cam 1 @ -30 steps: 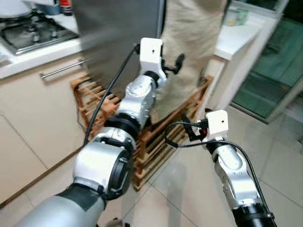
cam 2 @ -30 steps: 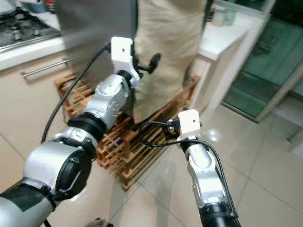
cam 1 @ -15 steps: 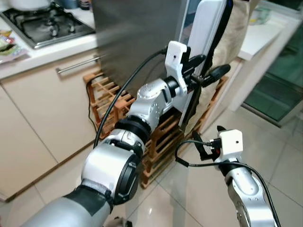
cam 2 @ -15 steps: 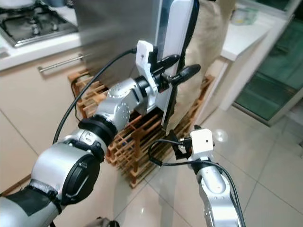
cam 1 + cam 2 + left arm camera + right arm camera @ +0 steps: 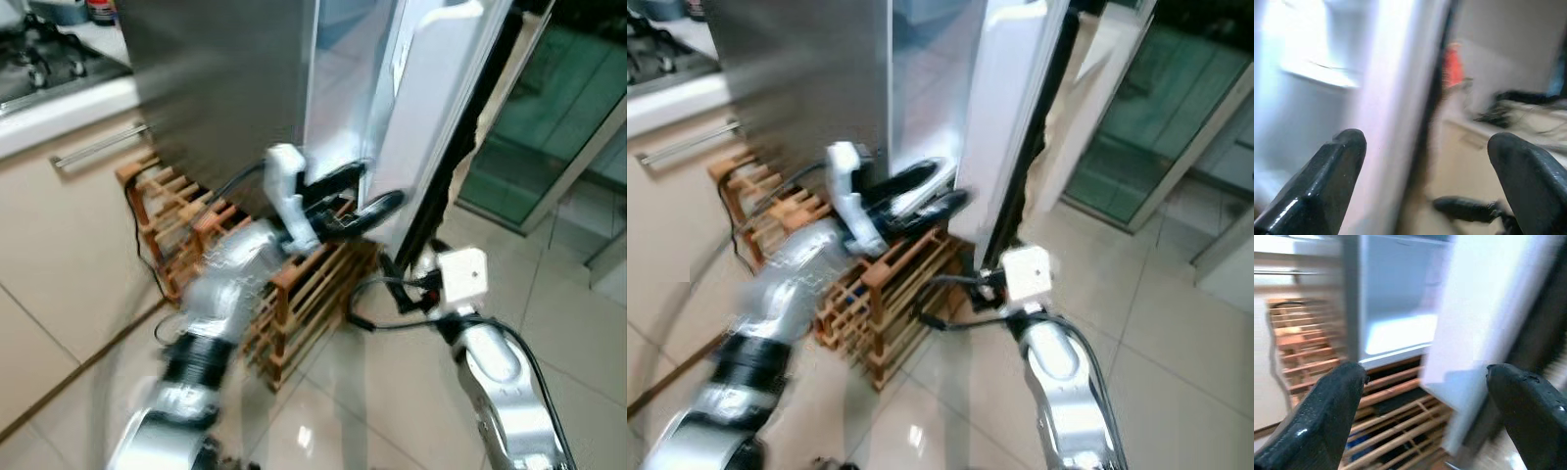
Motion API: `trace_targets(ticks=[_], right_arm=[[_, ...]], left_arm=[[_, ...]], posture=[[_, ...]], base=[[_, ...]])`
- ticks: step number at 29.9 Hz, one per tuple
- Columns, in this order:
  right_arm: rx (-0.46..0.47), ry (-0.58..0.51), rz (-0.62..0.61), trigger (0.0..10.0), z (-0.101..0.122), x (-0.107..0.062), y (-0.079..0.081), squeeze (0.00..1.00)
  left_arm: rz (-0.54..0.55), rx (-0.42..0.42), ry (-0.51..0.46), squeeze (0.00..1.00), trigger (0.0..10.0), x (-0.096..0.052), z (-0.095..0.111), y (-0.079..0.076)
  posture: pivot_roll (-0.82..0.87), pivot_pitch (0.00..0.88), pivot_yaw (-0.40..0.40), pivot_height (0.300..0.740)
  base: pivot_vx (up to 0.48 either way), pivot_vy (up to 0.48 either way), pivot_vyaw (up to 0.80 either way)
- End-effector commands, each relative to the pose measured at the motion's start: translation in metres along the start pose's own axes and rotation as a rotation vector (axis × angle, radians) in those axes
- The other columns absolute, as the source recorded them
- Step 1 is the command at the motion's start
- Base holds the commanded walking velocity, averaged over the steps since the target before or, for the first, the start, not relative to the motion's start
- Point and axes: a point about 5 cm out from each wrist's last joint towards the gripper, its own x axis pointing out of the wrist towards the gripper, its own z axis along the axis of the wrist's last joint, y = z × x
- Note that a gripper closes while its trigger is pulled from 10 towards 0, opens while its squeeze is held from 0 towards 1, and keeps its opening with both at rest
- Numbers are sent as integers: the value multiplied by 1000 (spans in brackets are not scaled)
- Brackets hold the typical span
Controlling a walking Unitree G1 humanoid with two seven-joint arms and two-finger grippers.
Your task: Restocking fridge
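Directly ahead of the robot stands the fridge (image 5: 225, 88), its grey side panel facing the camera and its white door (image 5: 431, 108) swung partly open on a lit interior. Below the fridge sits a wooden rack (image 5: 294, 304) on the tiled floor (image 5: 578, 323). The left pincer (image 5: 358, 201) is raised at the lower edge of the door opening, its two black fingers spread and holding nothing; the door edge lies just beside the fingertips, and contact cannot be confirmed through the blur. The right pincer (image 5: 1425, 396) hangs lower, near the bottom corner of the door, also released, with the fridge interior and the rack ahead of it. Judged risks: the door may swing back onto the left pincer if the arm does not brace it; the left arm's cable (image 5: 235, 181) runs close to the rack slats and could snag; the right arm could strike the door's lower corner. No item to be stocked can be made out. A surface with a hob (image 5: 39, 59) lies to the left of the fridge.
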Motion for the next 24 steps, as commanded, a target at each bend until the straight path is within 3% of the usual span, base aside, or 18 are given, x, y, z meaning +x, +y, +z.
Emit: trace_targets(ticks=[1, 2, 3, 4, 6, 8, 10, 15, 20, 21, 23, 24], right_arm=[[25, -4, 34, 10000, 4, 6, 3, 0], [32, -9, 45, 10000, 5, 8, 4, 0], [46, -22, 58, 10000, 9, 18, 5, 0], [46, -22, 58, 10000, 9, 18, 5, 0], [45, -32, 61, 10000, 11, 28, 4, 0], [42, -34, 62, 10000, 11, 30, 4, 0], [25, -31, 8, 10000, 10, 45, -10, 0], [-1, -14, -48, 10000, 9, 57, -30, 0], [-76, -4, -158, 10000, 14, 60, -69, 0], [-76, -4, -158, 10000, 14, 60, -69, 0], [-172, 16, -271, 10000, 17, 54, -98, 0], [-172, 16, -271, 10000, 17, 54, -98, 0]], left_arm=[[-6, 29, -28, 0, 10000, 0, 15, -8], [38, 57, -14, 0, 10000, -7, 16, -7], [200, 71, 14, 0, 10000, -23, 9, 3], [200, 71, 14, 0, 10000, -23, 9, 3], [375, 84, 49, 0, 10000, -36, -1, 15], [411, 90, 64, 0, 10000, -38, -4, 18], [615, 103, 97, 0, 10000, -47, -16, 27], [729, 156, 148, 0, 10000, -52, -21, 32], [903, 309, 261, 0, 10000, -65, -30, 46], [903, 309, 261, 0, 10000, -65, -30, 46], [972, 319, 290, 0, 10000, -73, -36, 51], [972, 319, 290, 0, 10000, -73, -36, 51]], posture=[[-26, 0, -66, 740], [-26, 0, -66, 740], [-11, 0, -68, 740], [-11, 0, -68, 740], [-6, 0, -66, 740], [-6, 0, -66, 740], [3, 0, -56, 740], [-2, 0, -37, 740], [-10, 0, -30, 740], [-10, 0, -30, 740], [-23, 0, -25, 740], [-23, 0, -25, 740]], base=[[0, 0, 0], [0, 0, 0], [0, 0, 0], [0, 0, 0], [0, 0, 0], [0, 0, 0], [0, 0, 0], [0, 0, 0], [0, 0, 0], [0, 0, 0], [0, 0, 0], [0, 0, 0]])
